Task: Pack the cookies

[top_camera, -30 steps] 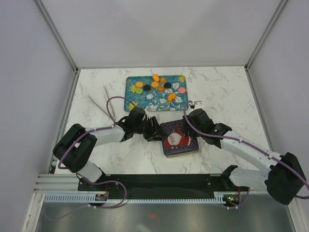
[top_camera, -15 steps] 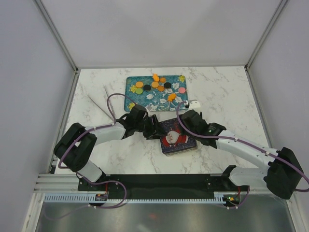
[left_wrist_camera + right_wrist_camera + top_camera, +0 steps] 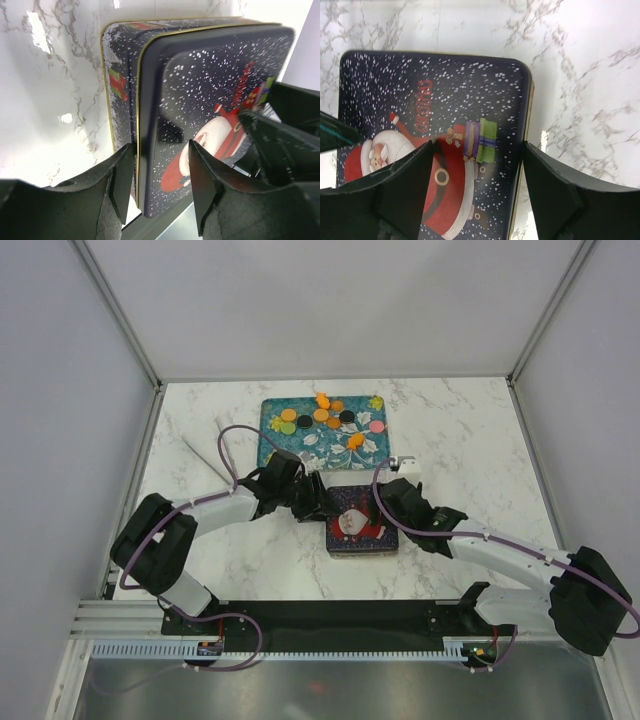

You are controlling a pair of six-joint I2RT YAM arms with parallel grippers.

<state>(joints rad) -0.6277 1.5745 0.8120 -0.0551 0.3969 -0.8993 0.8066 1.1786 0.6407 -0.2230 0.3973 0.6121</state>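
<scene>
The cookies (image 3: 322, 416), small orange, black, green and pink discs, lie on a teal flowered tray (image 3: 300, 448) at the back middle. In front of it stands a dark blue Christmas tin (image 3: 360, 527) with a Santa lid (image 3: 210, 90) lying on it slightly off line; the tin's gold rim shows beside the lid. My left gripper (image 3: 318, 503) is open, and its fingers (image 3: 122, 182) straddle the lid's left edge. My right gripper (image 3: 386, 504) is wide open over the tin's right side (image 3: 470, 100), one finger (image 3: 550, 195) outside the rim. No cookie is in either gripper.
Two thin metal rods (image 3: 208, 455) lie on the marble table (image 3: 470, 430) at the left. White walls close the table in at the back and both sides. The arms' base rail (image 3: 330, 615) runs along the near edge.
The tin has slid left and turned square to the table. My right gripper has stayed over it. My left gripper has stayed at its left edge.
</scene>
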